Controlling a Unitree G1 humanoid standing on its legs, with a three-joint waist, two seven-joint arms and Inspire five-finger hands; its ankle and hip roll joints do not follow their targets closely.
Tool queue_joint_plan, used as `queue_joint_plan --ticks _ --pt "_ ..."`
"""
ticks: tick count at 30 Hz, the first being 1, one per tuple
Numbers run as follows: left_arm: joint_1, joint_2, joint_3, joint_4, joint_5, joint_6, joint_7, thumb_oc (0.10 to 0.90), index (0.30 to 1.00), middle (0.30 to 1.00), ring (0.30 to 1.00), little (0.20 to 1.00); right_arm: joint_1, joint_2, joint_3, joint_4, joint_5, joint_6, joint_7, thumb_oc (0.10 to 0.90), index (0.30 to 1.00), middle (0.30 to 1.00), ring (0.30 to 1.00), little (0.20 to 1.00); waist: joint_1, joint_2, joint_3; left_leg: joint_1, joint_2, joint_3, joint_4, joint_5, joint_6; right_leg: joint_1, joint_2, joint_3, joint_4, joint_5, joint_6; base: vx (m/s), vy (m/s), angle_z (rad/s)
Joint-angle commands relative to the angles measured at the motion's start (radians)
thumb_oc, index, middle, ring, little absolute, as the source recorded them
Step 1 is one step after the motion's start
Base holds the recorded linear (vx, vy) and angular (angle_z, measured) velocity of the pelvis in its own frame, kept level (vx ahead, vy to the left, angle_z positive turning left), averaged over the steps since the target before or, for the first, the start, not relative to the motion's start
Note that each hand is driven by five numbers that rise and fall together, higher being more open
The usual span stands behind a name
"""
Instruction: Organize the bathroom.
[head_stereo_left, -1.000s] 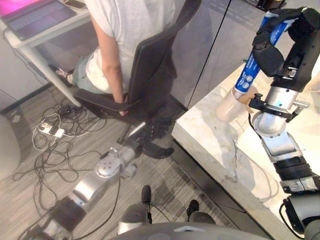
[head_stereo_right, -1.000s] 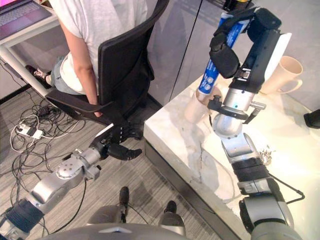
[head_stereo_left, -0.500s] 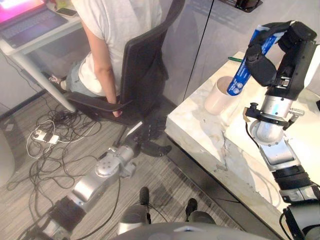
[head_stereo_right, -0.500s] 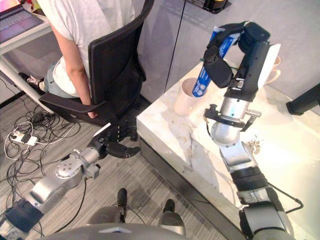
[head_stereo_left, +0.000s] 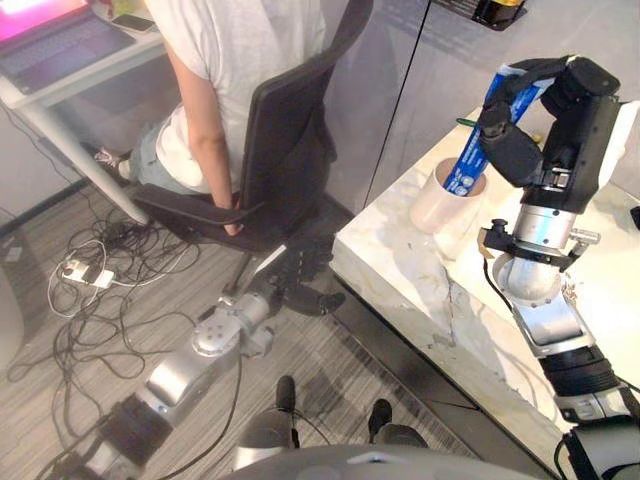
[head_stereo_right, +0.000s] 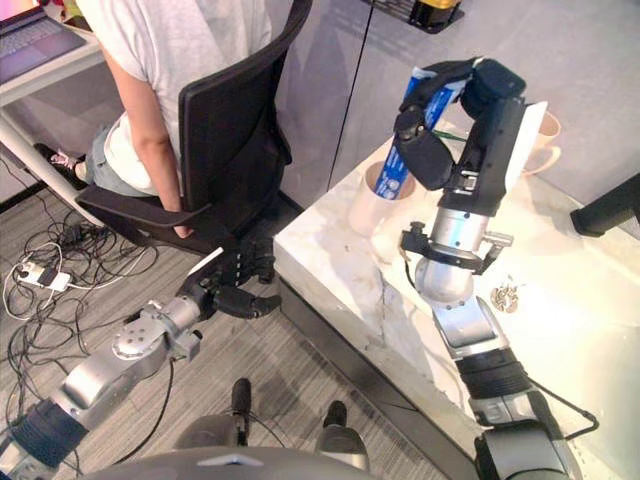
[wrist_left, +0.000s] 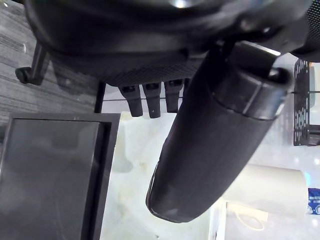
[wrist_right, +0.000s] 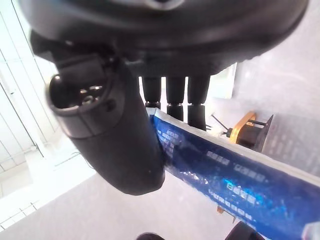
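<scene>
- upper left of the left eye view: a laptop (head_stereo_left: 55, 30) on a white desk (head_stereo_left: 90, 75); a person (head_stereo_left: 225, 80) in a white top sits just right of it on a black office chair (head_stereo_left: 290, 150), one arm hanging down beside the seat.
- lower left: tangled cables and a white power strip (head_stereo_left: 85, 272) lie on the grey floor (head_stereo_left: 60, 400).
- lower centre: left hand (head_stereo_left: 305, 275) sits low over the floor, near the chair's base and just left of the counter's edge; fingers relaxed, loosely bent, nothing in them. in the left wrist view its thumb (wrist_left: 210, 145) stands apart from the fingers, no object between.
- centre right: white marble counter (head_stereo_left: 440, 310); a cream cup (head_stereo_left: 437, 198) stands upright near its far left corner.
- upper right: right hand (head_stereo_left: 525, 125) is raised above the cup, thumb and fingers clamped round a blue toothpaste tube (head_stereo_left: 478, 140). the tube is tilted, lower end at or just inside the cup's mouth; cannot tell if it touches the bottom. right wrist view shows the tube (wrist_right: 225, 180) pinched between thumb and fingers.
- right eye view, right side: a cream mug (head_stereo_right: 540, 145) behind the right arm, and a small metal object (head_stereo_right: 503, 296) on the counter beside the forearm.
</scene>
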Motion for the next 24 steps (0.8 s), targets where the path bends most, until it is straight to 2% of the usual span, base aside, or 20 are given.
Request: queue_joint_plan --ticks 1,2,3,4,5,13,24 --pt "-0.053 -0.075 -0.039 -0.094 -0.020 -0.076 -0.021 0.800 0.900 0.900 0.900 0.900 -0.084 -0.034 -0.047 -0.084 0.029 -0.064 0.012 0.400 0.300 0.300 0.300 0.300 -0.006 0.034 -0.128 0.074 0.011 0.007 -0.001 -0.143 -0.002 -0.016 0.052 0.001 0.084 -0.143 0.053 0.00 0.000 0.00" --pt "-0.052 -0.076 -0.041 -0.093 -0.016 -0.077 -0.016 0.800 0.900 0.900 0.900 0.900 -0.079 -0.029 -0.045 -0.085 0.033 -0.064 0.014 0.400 0.300 0.300 0.300 0.300 -0.007 0.035 -0.127 0.074 0.010 0.008 -0.001 -0.145 0.000 -0.016 0.052 0.001 0.086 -0.145 0.052 0.00 0.000 0.00" --pt "-0.049 -0.075 -0.040 -0.093 -0.016 -0.075 -0.011 0.800 0.900 0.900 0.900 0.900 -0.068 -0.026 -0.046 -0.095 0.048 -0.055 0.024 0.530 0.495 0.495 0.495 0.495 -0.008 0.036 -0.127 0.075 0.009 0.008 -0.001 -0.145 0.001 -0.017 0.052 0.000 0.091 -0.147 0.053 0.00 0.000 0.00" --pt "-0.049 -0.075 -0.040 -0.092 -0.016 -0.075 -0.009 0.800 0.900 0.900 0.900 0.900 -0.065 -0.024 -0.046 -0.097 0.050 -0.051 0.026 0.599 0.599 0.599 0.599 0.599 -0.009 0.036 -0.127 0.075 0.008 0.008 -0.001 -0.145 0.001 -0.017 0.052 0.001 0.091 -0.147 0.053 0.00 0.000 0.00" --pt "-0.047 -0.075 -0.039 -0.091 -0.017 -0.075 -0.009 0.800 0.900 0.900 0.900 0.900 -0.059 -0.021 -0.047 -0.101 0.053 -0.049 0.029 0.800 0.900 0.900 0.900 0.900 -0.009 0.036 -0.127 0.076 0.008 0.010 -0.001 -0.146 0.002 -0.017 0.052 0.000 0.092 -0.148 0.054 -0.01 0.013 -0.04" --pt "-0.043 -0.075 -0.027 -0.087 -0.006 -0.084 -0.012 0.800 0.900 0.900 0.900 0.900 -0.003 -0.010 -0.051 -0.137 0.091 -0.015 0.072 0.800 0.900 0.900 0.900 0.900 -0.022 0.037 -0.122 0.082 0.004 0.020 -0.001 -0.150 0.012 -0.028 0.051 0.010 0.117 -0.155 0.058 -0.01 0.014 -0.03" --pt "-0.048 -0.089 -0.024 -0.084 0.012 -0.080 0.018 0.800 0.900 0.900 0.900 0.900 0.030 0.001 -0.064 -0.155 0.090 0.019 0.044 0.800 0.900 0.900 0.900 0.900 -0.038 0.039 -0.117 0.090 -0.004 0.031 -0.001 -0.159 0.027 -0.045 0.054 0.031 0.155 -0.170 0.062 -0.02 0.025 -0.03"
